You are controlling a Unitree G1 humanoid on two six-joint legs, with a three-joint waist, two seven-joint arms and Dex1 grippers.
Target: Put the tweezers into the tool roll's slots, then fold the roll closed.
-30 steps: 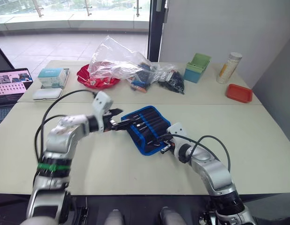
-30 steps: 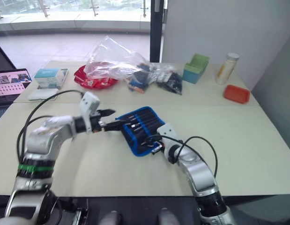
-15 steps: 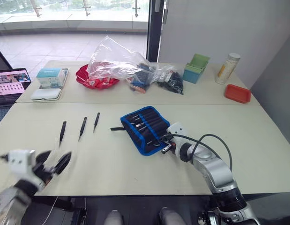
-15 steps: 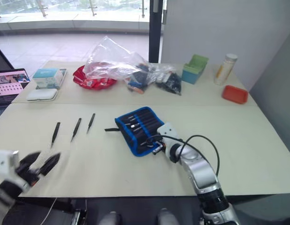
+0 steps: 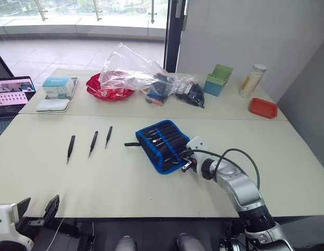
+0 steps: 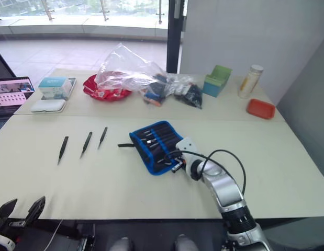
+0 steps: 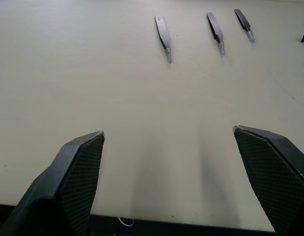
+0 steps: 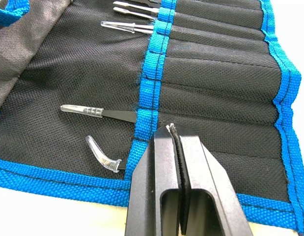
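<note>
The tool roll (image 5: 164,144) lies open mid-table, black with blue edging, its strap (image 5: 131,143) trailing to the left. Three black tweezers (image 5: 70,147) (image 5: 93,142) (image 5: 108,136) lie side by side on the table left of it, also seen ahead of my left gripper as tweezers (image 7: 163,31). Clear-capped tools (image 8: 83,110) sit in the slots (image 8: 215,73). My right gripper (image 5: 185,164) is shut, its tips (image 8: 170,129) resting on the roll's blue band near the roll's near right corner. My left gripper (image 5: 36,209) hangs open at the table's near left edge.
Along the far side stand a laptop (image 5: 12,91), a white case (image 5: 53,105), a red bowl (image 5: 107,90) under a clear plastic bag (image 5: 131,70), a green box (image 5: 219,78), a bottle (image 5: 253,78) and a red tray (image 5: 263,107).
My left arm has pulled back from the roll's left edge to the table's near left edge, and three tweezers now show on the table. The right gripper has stayed put.
</note>
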